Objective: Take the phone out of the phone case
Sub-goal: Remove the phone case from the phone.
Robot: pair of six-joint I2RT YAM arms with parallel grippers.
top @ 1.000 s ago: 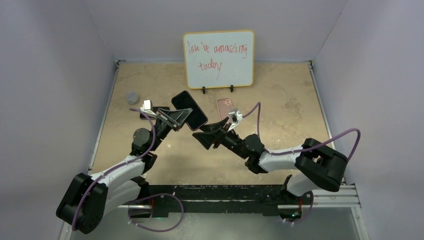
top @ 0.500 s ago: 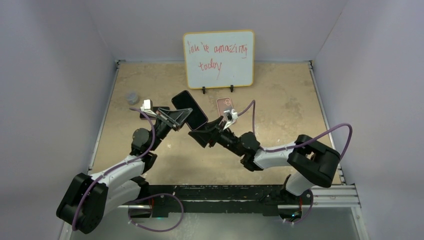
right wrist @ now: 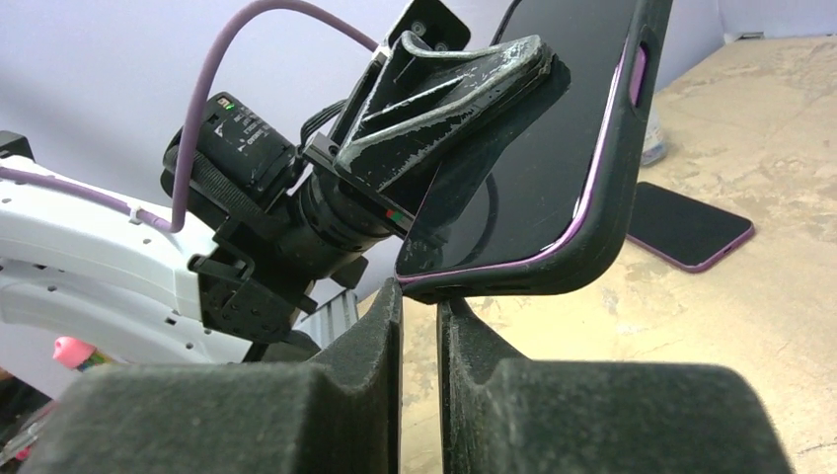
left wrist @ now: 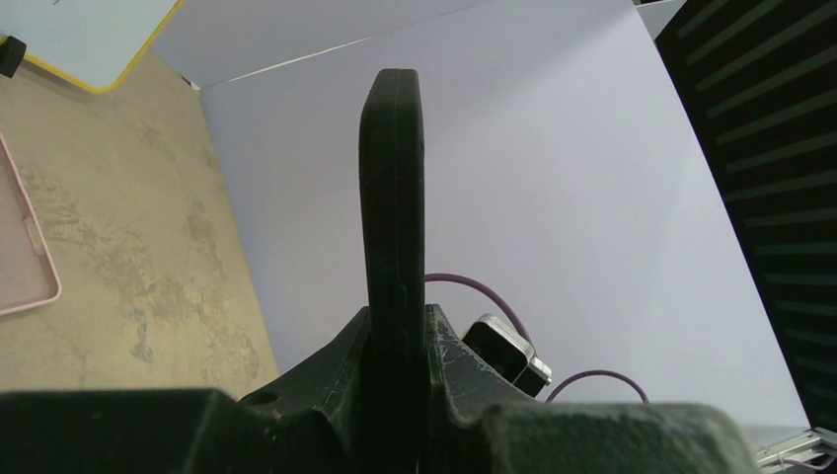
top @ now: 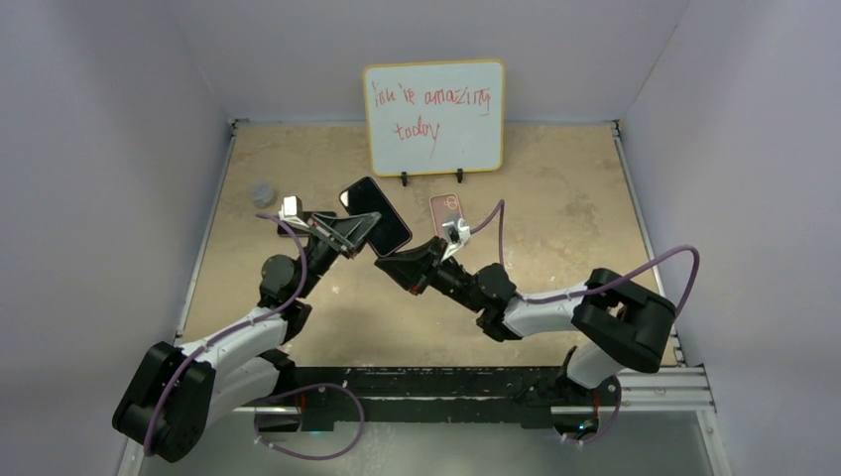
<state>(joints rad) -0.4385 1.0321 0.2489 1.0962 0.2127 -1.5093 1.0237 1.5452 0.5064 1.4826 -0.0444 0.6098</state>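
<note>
While fingers [left wrist: 449,360] pinch phone [left wrist: 392,197], whiteboard [top: 433,117] reads "amazing today".

Pale lilac walls [top: 99,149] enclose a mottled tan table [top: 555,178] with a whiteboard [top: 433,117].

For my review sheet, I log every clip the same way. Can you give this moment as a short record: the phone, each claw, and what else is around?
held item: phone inside black case, lifted above the table
left claw: shut on the cased phone's edge
right claw: fingers nearly together at the case's lower corner; grip unclear
on table: pink case, second dark phone, small grey object
at back: whiteboard
task status: phone not yet out of its case
</note>
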